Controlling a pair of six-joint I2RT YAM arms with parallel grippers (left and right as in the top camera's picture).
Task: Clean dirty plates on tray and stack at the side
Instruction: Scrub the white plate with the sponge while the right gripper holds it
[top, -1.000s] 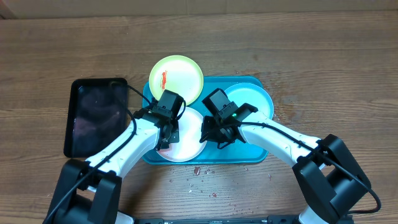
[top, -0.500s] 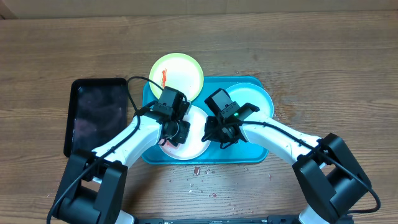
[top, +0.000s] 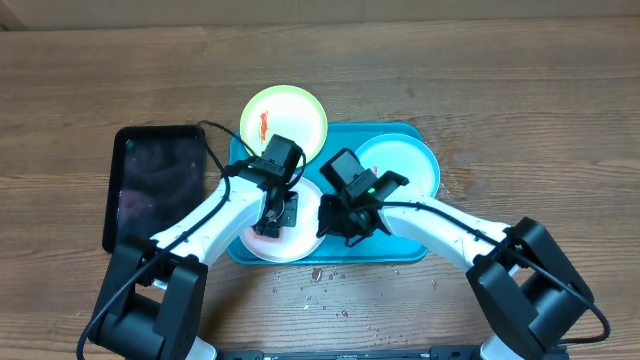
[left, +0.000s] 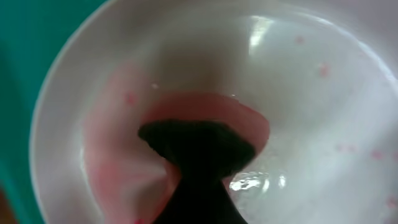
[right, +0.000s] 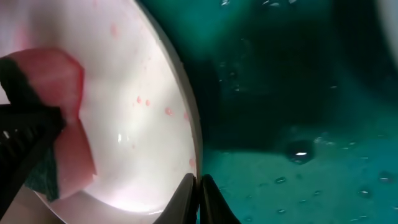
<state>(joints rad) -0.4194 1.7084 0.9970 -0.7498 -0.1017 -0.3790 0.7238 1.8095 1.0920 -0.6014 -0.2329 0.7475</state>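
Left claw (left: 199, 149) presses a clamped pink sponge (left: 124, 174) to the white plate (left: 311, 93), right claw (right: 198, 186) pinching its rim; yellow-green plate (top: 295, 125) unwiped, none stacked.

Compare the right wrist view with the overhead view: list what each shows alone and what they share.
Only right wrist: droplets on the turquoise tray floor, pink specks on the white plate, the green edge of the pink sponge. Only overhead: the yellow-green plate with a red smear, a black tray, drops on the table. Both: the white plate, the turquoise tray, the right gripper.
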